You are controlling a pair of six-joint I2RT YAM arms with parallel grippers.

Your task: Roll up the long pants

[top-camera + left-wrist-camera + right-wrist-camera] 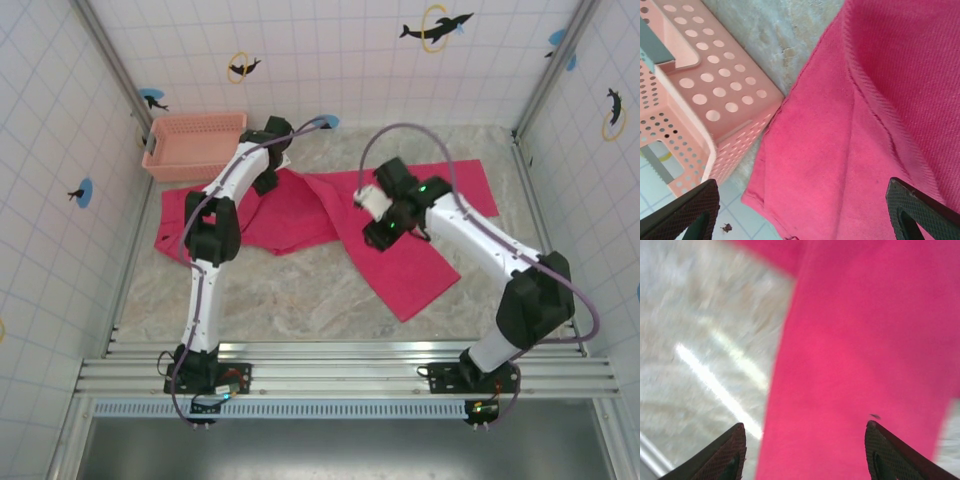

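I'm seeing long pants (400, 250) lying flat across far half of tabletop, long axis running left-right, left end just beside basket (195, 143). Left pincer (802, 210) hanging nearest that end, right pincer (805, 450) hanging mid-cloth; both standing apart, empty.

This is a robot lab cell dressed like a bathroom: white tiled walls (330, 70), dolphin stickers (435, 27), aluminium frame rails (340, 375) and a marbled surface (290, 290).

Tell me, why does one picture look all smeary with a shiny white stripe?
Right wrist view: smeared by blur, the long pants soft-edged, a glare streak on the table. Left wrist view: sharp, cloth weave and basket holes crisp. Top external view: evenly lit, only soft shadows.
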